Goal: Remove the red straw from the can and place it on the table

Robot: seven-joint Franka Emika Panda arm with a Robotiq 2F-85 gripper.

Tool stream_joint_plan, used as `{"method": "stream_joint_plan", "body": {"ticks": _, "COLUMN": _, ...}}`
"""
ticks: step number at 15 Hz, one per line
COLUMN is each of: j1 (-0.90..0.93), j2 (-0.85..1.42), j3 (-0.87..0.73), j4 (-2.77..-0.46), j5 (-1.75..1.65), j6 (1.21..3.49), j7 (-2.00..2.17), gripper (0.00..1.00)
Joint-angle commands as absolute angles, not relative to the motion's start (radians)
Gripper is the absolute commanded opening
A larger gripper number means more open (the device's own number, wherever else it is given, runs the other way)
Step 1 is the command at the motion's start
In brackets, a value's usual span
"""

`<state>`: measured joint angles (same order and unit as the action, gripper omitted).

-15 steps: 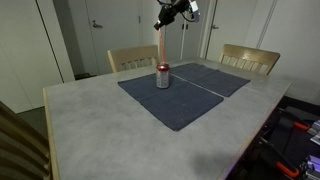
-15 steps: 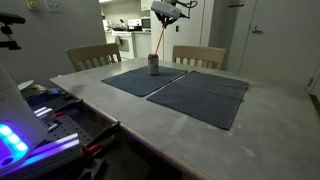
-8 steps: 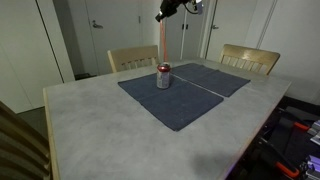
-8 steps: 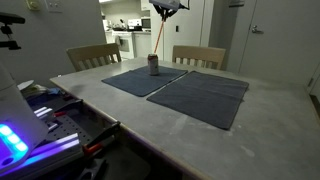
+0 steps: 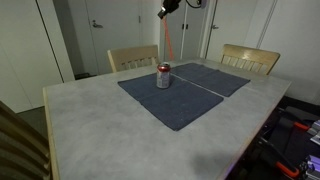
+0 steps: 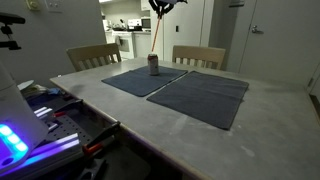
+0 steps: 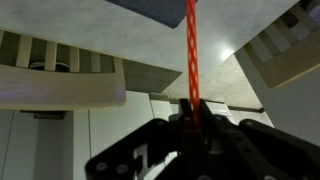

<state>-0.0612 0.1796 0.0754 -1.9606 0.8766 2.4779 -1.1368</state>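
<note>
Over the far edge of the table (image 5: 90, 125), the gripper (image 5: 164, 12), clamped on the top of the red straw (image 5: 165, 40), has climbed higher than a second ago, drawing it nearly clear. The can (image 5: 163, 76) stands on a dark placemat (image 5: 175, 105). Whether the straw's tip has left its mouth, I can't tell.

Soft, even ceiling light fills the room, and the can (image 5: 162, 76) throws barely any shadow. The table (image 5: 90, 115) top carries a pale sheen. In an exterior view a blue-violet glow (image 6: 12, 138) flares in the lower corner. The wrist view is blurred: the gripper (image 7: 192, 128) is dark and soft, the straw (image 7: 190, 50) straight.
</note>
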Motion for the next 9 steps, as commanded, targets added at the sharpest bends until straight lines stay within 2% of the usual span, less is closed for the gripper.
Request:
{"method": "stream_joint_plan", "body": {"ticks": 1, "j1": -0.045, "j2": 0.129, "j3": 0.068, "j4": -2.002, "j5": 0.780, "j6": 2.346, "j7": -1.108, "gripper": 0.02}}
{"method": "stream_joint_plan", "body": {"ticks": 9, "j1": -0.018, "j2": 0.213, "j3": 0.075, "j4": -1.931, "j5": 0.590, "j6": 2.120, "j7": -1.003, "gripper": 0.02}}
